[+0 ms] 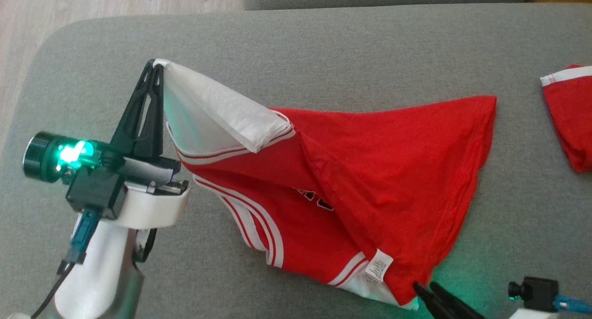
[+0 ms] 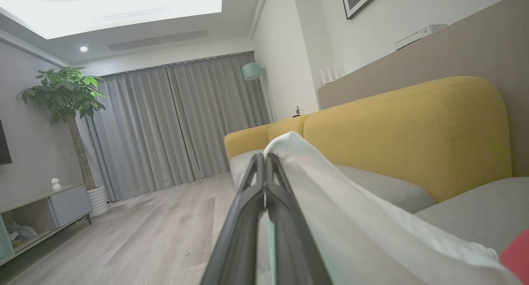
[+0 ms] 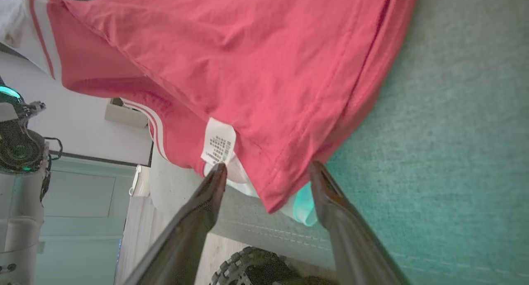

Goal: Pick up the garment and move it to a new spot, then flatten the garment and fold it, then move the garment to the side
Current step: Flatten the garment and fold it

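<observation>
Left gripper (image 1: 156, 69): jaws pressed together, pinching the tip of the white sleeve (image 1: 208, 111) of the garment (image 1: 384, 162). The left wrist view confirms it: both fingers are flat against each other at the left gripper (image 2: 264, 163), with white fabric bunched at the tips and draping off to the right. The sleeve is lifted clear of the grey seat cushion (image 1: 323, 46), and the rest of the garment slopes down from it and lies crumpled on the cushion, with the red body fanned out to the right and one hem corner at the upper right. The striped trim (image 1: 259, 222) faces the robot, and dark lettering (image 1: 319, 201) is half hidden in a fold. Right gripper (image 1: 423, 289) is at the near lower corner of the garment, jaws spread wide with nothing gripped. In the right wrist view the right gripper (image 3: 268, 167) straddles the hem corner: one fingertip is at the bottom edge of the white label (image 3: 219, 142) and the other at the red hem edge, but I cannot tell whether either touches the cloth. The label (image 1: 379, 266) sits just beside that corner. A smaller red piece (image 1: 571, 120) with a white band lies on the same cushion, well apart to the right. Yellow backrest (image 2: 405, 132), grey curtains (image 2: 173, 124) and a potted plant (image 2: 62, 91) are behind.
</observation>
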{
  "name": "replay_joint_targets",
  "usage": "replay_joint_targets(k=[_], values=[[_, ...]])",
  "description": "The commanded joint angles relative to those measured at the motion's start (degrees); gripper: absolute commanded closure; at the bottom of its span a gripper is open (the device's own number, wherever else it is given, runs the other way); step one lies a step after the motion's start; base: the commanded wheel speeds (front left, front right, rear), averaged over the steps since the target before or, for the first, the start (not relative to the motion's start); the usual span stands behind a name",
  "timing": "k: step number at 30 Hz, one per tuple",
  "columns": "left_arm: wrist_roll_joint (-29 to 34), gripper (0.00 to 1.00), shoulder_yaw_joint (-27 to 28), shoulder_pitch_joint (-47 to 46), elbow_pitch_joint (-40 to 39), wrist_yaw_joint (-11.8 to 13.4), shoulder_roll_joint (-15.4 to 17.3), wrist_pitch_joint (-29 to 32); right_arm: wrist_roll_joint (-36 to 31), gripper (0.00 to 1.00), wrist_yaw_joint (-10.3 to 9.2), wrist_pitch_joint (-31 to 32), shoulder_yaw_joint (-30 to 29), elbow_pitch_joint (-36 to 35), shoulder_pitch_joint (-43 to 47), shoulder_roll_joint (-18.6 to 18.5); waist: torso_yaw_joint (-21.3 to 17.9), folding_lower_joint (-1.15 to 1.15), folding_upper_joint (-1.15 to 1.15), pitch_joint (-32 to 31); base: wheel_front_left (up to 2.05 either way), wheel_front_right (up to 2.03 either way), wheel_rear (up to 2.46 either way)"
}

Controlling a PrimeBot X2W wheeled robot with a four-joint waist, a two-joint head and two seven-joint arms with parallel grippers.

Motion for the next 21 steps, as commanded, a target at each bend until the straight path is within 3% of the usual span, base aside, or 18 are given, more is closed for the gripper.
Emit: replay_joint_targets(k=[1,9,14,17,21], values=[[0.5,1.0,2.3,-2.9,-1.7,-0.1,0.8,-0.3,0.2,0.0,0.39,0.1,0.9,-0.4,-1.0,-1.4,0.2,0.0,0.0,0.1,0.0,0.0,0.0],[0.8,1.0,2.3,-2.8,-1.0,-0.8,0.7,-0.3,1.5,0.0,0.39,-0.1,3.3,2.0,-2.0,-0.5,1.0,0.0,0.0,-0.7,0.0,0.0,0.0],[1.0,1.0,2.2,-2.6,-0.8,-1.0,0.7,-0.3,1.6,0.39,0.39,-1.8,4.5,1.8,-2.5,-0.5,1.2,0.0,0.0,-1.0,0.0,0.0,0.0],[1.0,1.0,2.3,-2.5,-0.7,-1.1,0.7,-0.3,1.6,0.53,0.39,-2.6,5.4,1.9,-2.8,-0.6,1.3,0.0,0.0,-1.1,0.0,0.0,0.0],[1.0,1.0,2.4,-2.6,-0.8,-1.2,0.6,-0.3,1.5,0.55,0.39,-3.6,6.4,2.4,-3.6,-0.7,1.4,0.0,0.0,-0.8,0.0,0.0,0.0]])
